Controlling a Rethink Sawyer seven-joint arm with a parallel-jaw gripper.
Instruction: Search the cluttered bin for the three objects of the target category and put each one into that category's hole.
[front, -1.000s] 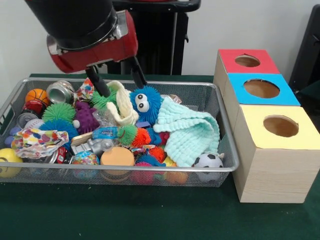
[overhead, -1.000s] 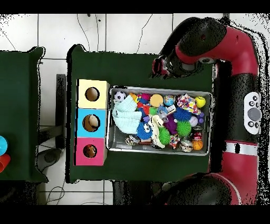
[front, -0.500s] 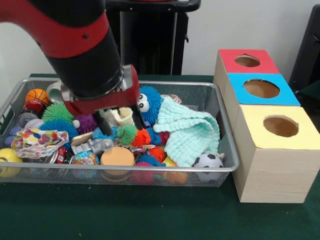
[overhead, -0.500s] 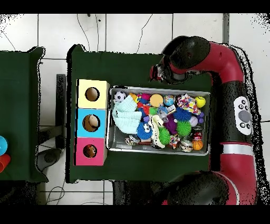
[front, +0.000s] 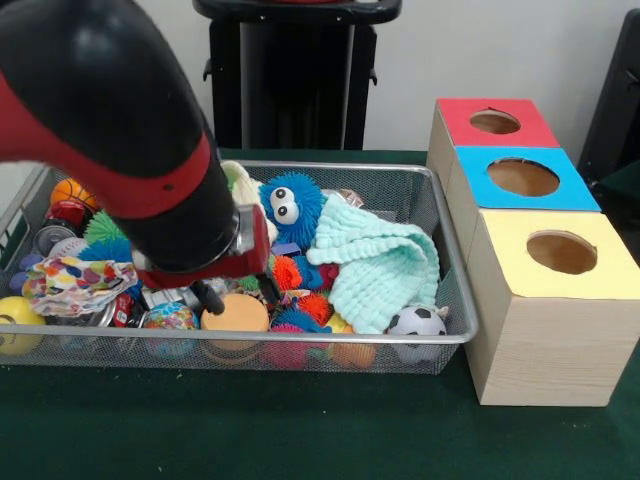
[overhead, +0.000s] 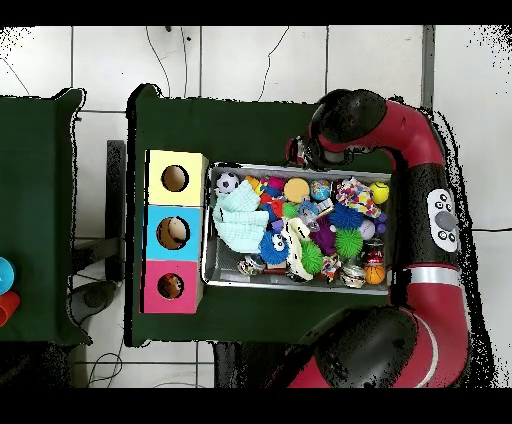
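Observation:
The wire-mesh bin (front: 330, 341) is full of clutter. The mint-green waffle cloth (front: 382, 262) lies at its right end, shown too in the overhead view (overhead: 238, 222). The polka-dot cloth (front: 70, 281) lies at the left front. The cream cloth (front: 240, 182) is mostly hidden behind my arm; the overhead view (overhead: 296, 246) shows more of it. My gripper (front: 239, 294) is open and empty, just above a light-orange round lid near the front rim. The yellow box's hole (front: 561, 252) is to the right of the bin.
Blue-faced (front: 523, 177) and red-faced (front: 495, 122) boxes stand behind the yellow one. Spiky balls, cans, a blue fuzzy toy with eyes (front: 291, 205) and a small soccer ball (front: 417, 322) fill the bin. My thick arm blocks the bin's left middle.
My arm has swung from over the cream cloth at the back of the bin toward the front rim and lower. The gripper stays open and holds nothing.

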